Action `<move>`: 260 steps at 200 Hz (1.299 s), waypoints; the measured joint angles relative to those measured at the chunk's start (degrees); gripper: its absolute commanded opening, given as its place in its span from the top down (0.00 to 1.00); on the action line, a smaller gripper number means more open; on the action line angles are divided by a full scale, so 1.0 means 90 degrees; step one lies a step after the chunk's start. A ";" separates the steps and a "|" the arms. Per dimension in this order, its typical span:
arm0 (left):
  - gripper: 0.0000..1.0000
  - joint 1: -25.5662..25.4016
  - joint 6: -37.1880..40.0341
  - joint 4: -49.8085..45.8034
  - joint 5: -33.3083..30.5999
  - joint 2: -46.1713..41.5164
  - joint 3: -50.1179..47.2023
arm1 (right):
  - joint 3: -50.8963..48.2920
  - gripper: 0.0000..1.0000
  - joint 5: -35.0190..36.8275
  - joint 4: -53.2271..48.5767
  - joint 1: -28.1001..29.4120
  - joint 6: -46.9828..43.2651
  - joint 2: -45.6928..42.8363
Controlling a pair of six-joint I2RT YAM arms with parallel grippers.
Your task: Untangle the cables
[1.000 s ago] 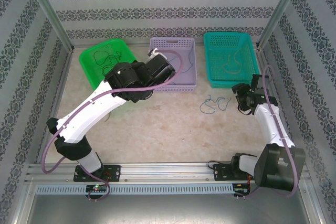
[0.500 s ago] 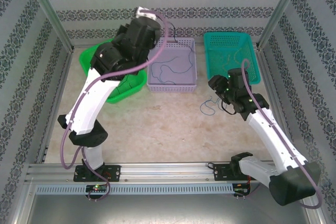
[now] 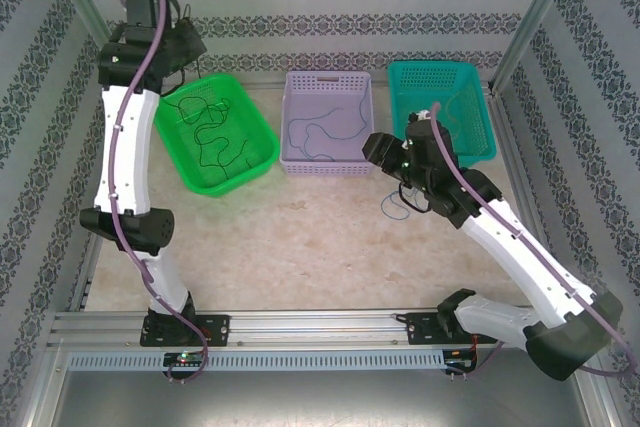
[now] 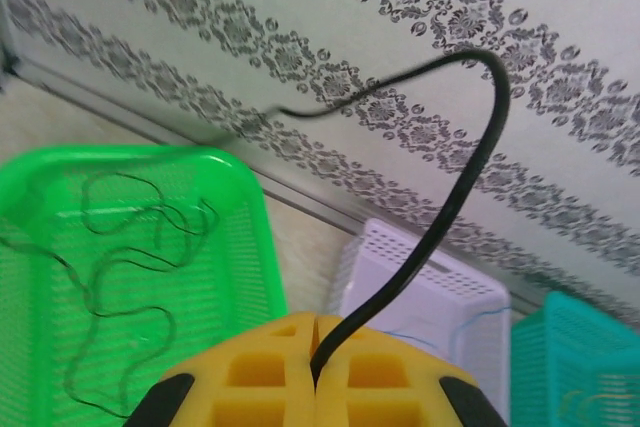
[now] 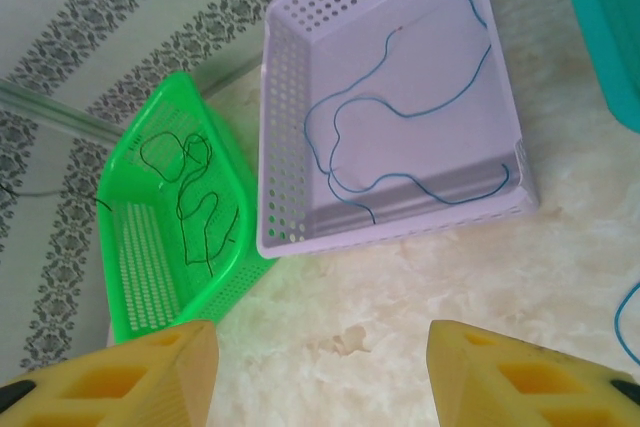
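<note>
My left gripper (image 4: 318,372) is raised high at the back left (image 3: 188,45), above the far edge of the green basket (image 3: 262,152). It is shut on a dark cable (image 4: 445,212), whose free end arcs up and to the left. More dark cable (image 3: 215,137) lies looped in that basket (image 5: 190,197). A blue cable (image 5: 400,112) lies in the purple basket (image 3: 365,162). My right gripper (image 5: 320,357) stands open with nothing between its fingers, over bare table in front of the purple basket (image 3: 380,152). Thin blue loops (image 3: 393,209) lie on the table beside the right arm.
A teal basket (image 3: 440,75) stands at the back right, partly behind the right arm. Patterned walls and metal posts close in the table on three sides. Open tabletop (image 3: 300,237) stretches between the baskets and the arm bases.
The left arm swung from over the purple basket up and left, above the green basket. The right arm moved left from beside the teal basket to the front of the purple basket.
</note>
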 measured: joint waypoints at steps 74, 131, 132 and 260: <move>1.00 0.0952 -0.0775 0.1132 0.1800 0.0044 -0.1664 | 0.0000 0.42 -0.0153 0.0017 0.0182 0.0000 0.0197; 1.00 0.0984 -0.1022 0.1773 0.1902 -0.0318 -0.4017 | -0.0005 0.42 -0.0202 0.0015 0.0182 -0.0002 0.0197; 1.00 0.0988 -0.1027 0.1773 0.1885 -0.0328 -0.4034 | -0.0005 0.42 -0.0202 0.0015 0.0182 0.0000 0.0197; 1.00 0.1698 -0.1569 0.2710 0.1707 -0.1246 -0.5112 | -0.0029 0.42 -0.0369 0.0015 0.0182 -0.0002 0.0359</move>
